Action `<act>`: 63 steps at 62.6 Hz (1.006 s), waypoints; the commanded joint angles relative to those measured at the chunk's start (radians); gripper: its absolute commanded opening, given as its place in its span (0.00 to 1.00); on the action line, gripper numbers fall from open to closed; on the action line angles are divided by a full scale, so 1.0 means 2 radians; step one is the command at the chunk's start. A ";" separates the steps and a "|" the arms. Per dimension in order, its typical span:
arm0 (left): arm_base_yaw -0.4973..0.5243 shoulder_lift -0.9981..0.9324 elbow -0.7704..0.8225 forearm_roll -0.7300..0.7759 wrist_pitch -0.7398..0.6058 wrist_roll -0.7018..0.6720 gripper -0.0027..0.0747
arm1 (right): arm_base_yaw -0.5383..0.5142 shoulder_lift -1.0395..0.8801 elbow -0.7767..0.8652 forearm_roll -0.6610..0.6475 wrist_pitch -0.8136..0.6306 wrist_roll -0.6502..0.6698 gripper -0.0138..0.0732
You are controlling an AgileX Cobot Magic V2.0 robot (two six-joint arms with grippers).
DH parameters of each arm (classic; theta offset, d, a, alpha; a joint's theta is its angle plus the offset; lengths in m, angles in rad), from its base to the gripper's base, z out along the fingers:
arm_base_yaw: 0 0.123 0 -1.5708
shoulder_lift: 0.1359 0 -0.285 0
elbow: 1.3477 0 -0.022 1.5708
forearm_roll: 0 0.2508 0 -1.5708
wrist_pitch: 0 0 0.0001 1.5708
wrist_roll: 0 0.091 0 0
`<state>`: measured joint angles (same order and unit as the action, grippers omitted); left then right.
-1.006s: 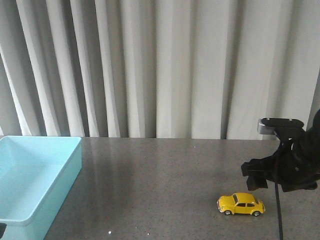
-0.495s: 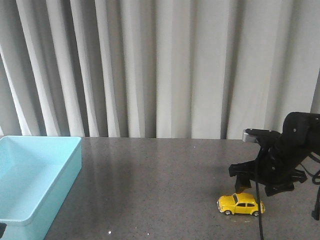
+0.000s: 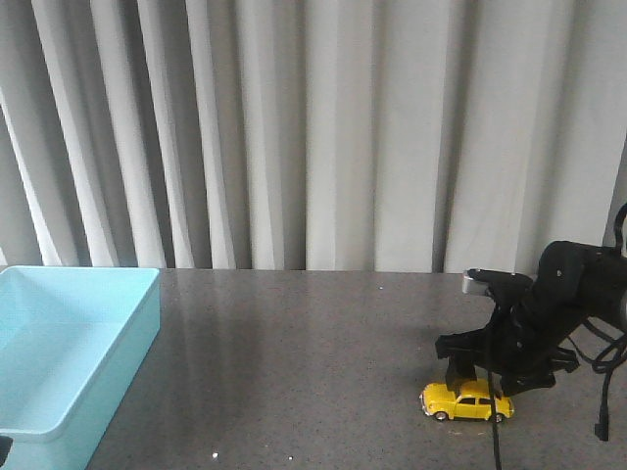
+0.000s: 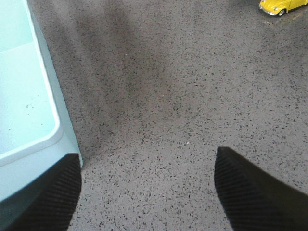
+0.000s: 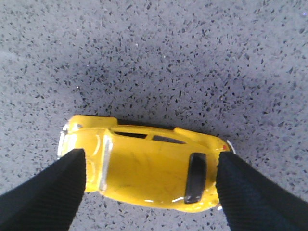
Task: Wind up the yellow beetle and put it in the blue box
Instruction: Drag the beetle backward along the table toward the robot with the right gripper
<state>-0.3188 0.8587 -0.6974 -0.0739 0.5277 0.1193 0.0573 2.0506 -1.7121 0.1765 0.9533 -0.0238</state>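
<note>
The yellow beetle [image 3: 466,401] was found standing on its wheels on the grey speckled table [image 3: 313,352], on the right side and near the front edge. The right gripper [image 3: 468,380] was positioned directly above the car. In the right wrist view the two fingers [image 5: 45,195] were seen spread wide, one at each end of the car's body [image 5: 144,168], close to or just touching it; a firm hold could not be confirmed. The blue box [image 3: 69,343] was located at the far left of the table, well apart from the car. The left gripper [image 4: 147,192] was observed beside the box's corner [image 4: 29,110], fingers wide apart with nothing between them, only bare table. The car was visible far off in that view [image 4: 283,6].
</note>
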 commanded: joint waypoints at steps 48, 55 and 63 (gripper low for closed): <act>-0.004 -0.003 -0.015 -0.005 -0.024 -0.001 0.76 | -0.056 -0.004 -0.016 0.007 0.035 -0.047 0.78; -0.004 -0.003 -0.015 -0.005 -0.024 -0.001 0.76 | -0.081 -0.004 -0.016 0.008 0.035 -0.065 0.78; -0.004 -0.003 -0.015 -0.005 -0.024 -0.001 0.76 | -0.111 -0.004 -0.016 0.009 0.032 -0.075 0.78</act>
<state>-0.3188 0.8587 -0.6974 -0.0739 0.5380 0.1193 -0.1136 2.0796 -1.7290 0.2233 1.0162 -0.1480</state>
